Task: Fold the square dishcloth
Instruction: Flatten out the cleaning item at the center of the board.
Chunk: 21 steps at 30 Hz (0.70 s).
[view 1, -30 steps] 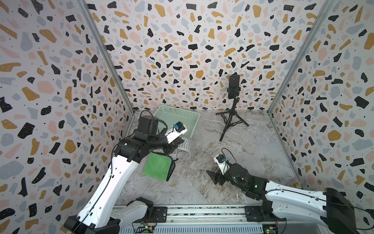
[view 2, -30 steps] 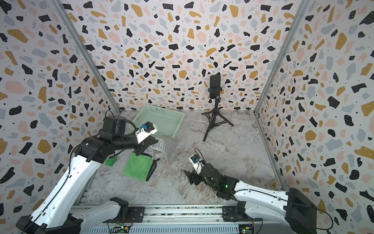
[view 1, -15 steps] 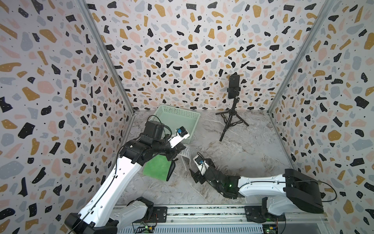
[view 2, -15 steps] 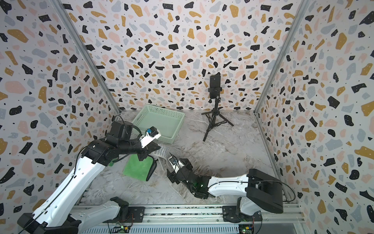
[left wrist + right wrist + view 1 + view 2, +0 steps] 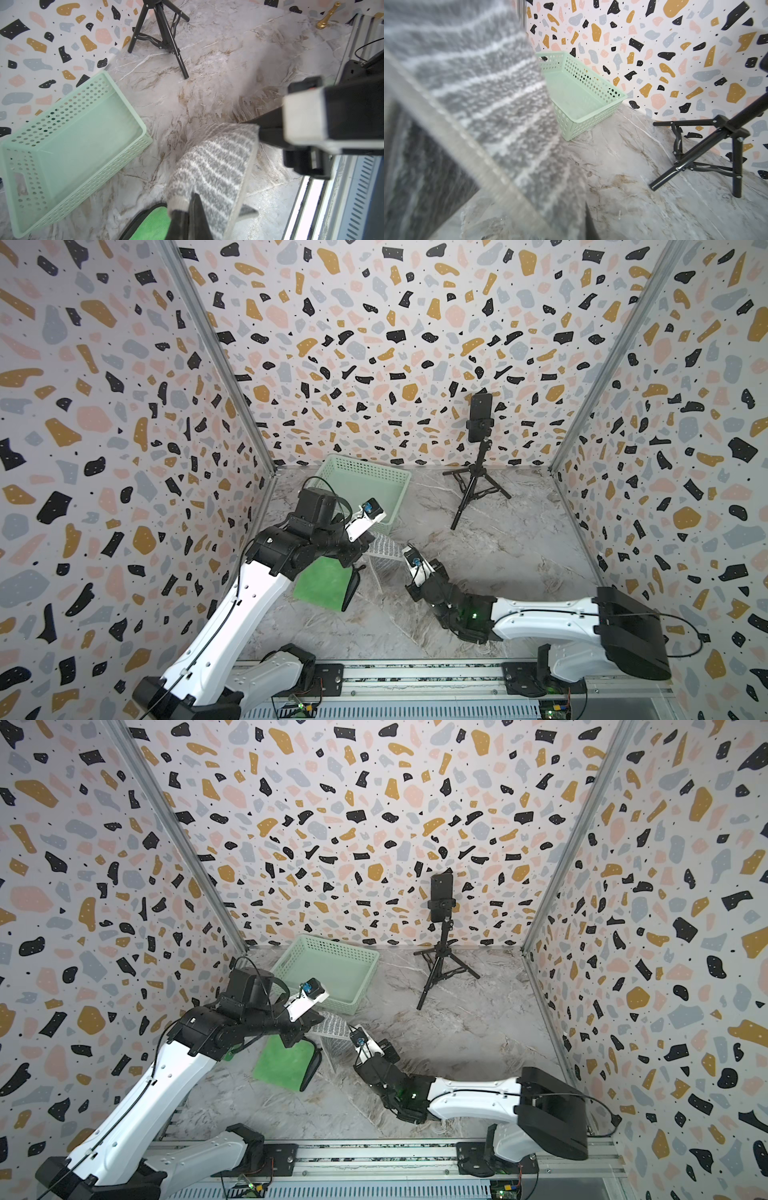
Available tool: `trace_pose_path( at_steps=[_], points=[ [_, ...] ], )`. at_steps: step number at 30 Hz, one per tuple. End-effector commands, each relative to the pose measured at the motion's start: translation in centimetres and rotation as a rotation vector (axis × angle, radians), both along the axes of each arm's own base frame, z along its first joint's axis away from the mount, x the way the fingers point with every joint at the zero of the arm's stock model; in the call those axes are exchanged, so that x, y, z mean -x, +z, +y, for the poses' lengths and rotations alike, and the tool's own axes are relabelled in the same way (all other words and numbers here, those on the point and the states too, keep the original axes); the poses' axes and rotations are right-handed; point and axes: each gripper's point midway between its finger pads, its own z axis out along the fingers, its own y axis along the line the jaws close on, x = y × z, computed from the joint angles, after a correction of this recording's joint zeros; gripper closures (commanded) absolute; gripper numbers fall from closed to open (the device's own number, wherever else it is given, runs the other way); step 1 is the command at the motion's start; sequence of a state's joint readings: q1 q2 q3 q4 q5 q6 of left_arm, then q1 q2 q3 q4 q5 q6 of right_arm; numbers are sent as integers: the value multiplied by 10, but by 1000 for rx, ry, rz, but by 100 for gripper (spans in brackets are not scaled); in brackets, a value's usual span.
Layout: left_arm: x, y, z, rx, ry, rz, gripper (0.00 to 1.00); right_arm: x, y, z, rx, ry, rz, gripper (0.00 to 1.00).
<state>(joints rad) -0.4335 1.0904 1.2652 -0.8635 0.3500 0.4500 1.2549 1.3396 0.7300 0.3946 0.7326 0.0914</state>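
Stretching between both arms, the grey striped dishcloth (image 5: 214, 166) hung at 6 o'clock from the mint basket (image 5: 361, 466). The left pincer (image 5: 187, 209) gripped one corner, and the right pincer (image 5: 260, 129) was clamped on another.

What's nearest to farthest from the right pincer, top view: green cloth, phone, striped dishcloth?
1. striped dishcloth: gripped at its corner by the right pincer.
2. green cloth: lying flat, toward the robot's left.
3. phone: up on the tripod, by the back wall.
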Motion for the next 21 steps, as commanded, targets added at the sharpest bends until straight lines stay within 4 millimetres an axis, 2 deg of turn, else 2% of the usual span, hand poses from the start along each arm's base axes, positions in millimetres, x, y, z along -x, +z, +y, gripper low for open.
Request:
trace_pose_path(
  at_steps=[1, 3, 7, 8, 11, 13, 15, 16, 18, 21],
  points=[
    [-14, -4, 3, -38, 26, -48, 100, 1, 5, -23, 63, 8, 74, 100],
    [-21, -5, -2, -29, 23, -46, 100, -2, 12, -31, 61, 25, 134, 100],
    [-42, 3, -18, 14, 21, -24, 100, -22, 26, -54, 128, -25, 152, 100],
    [-47, 7, -23, 27, 12, -21, 100, -34, 33, -64, 127, -61, 150, 100],
    [-67, 21, -35, 52, 5, -31, 100, -54, 57, -80, 171, -114, 118, 100],
    [-77, 32, -40, 63, 10, -47, 100, -62, 73, -88, 217, -150, 79, 100],
    [-77, 35, -42, 60, -8, -46, 100, -62, 81, -92, 246, -158, 70, 100],
    [-72, 31, -42, 56, -23, -31, 100, -60, 79, -93, 248, -150, 91, 100],
    [-55, 12, -41, 40, -74, 10, 100, -49, 60, -92, 247, -117, 161, 100],
    [-19, -42, -32, -40, -176, 103, 100, -18, 2, -92, 323, -70, 296, 100]
  ],
)
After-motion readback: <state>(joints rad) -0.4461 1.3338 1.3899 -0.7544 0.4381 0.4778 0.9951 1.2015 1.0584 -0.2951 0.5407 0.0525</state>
